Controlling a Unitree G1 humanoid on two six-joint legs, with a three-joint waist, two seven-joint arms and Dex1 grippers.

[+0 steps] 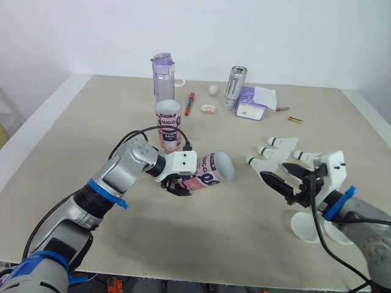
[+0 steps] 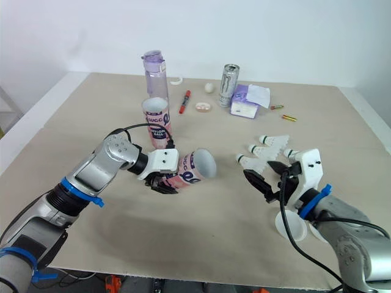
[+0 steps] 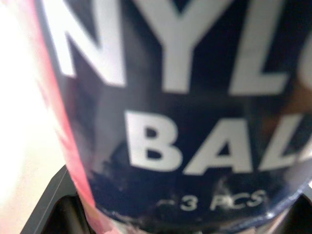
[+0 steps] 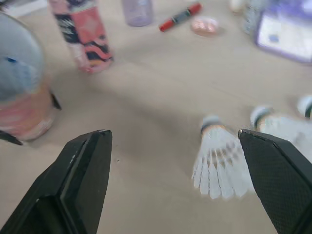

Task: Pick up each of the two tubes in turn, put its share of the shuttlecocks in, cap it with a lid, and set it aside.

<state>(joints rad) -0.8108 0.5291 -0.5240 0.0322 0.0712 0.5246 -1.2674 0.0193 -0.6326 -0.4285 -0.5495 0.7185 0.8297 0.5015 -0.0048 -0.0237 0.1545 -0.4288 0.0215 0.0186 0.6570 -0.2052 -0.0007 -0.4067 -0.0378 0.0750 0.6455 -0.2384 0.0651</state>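
My left gripper [image 1: 179, 187] is shut on a pink and navy tube [image 1: 208, 173], held just above the table, tipped on its side with its open mouth facing right. In the left wrist view the tube's label [image 3: 185, 107] sits close between the fingers. The second tube [image 1: 168, 125] stands upright behind it. Several white shuttlecocks [image 1: 274, 152] lie on the table to the right. My right gripper [image 1: 284, 180] hangs open just in front of them, holding nothing; one shuttlecock [image 4: 218, 162] lies between its fingers' lines. Two white lids [image 1: 305, 226] rest beside the right wrist.
At the back of the table stand a purple water bottle [image 1: 163, 75], an energy drink can [image 1: 234, 87] and a purple box [image 1: 252, 102]. A red marker [image 1: 189, 104], a small white ball [image 1: 212, 90] and small brass pieces [image 1: 295, 119] lie near them.
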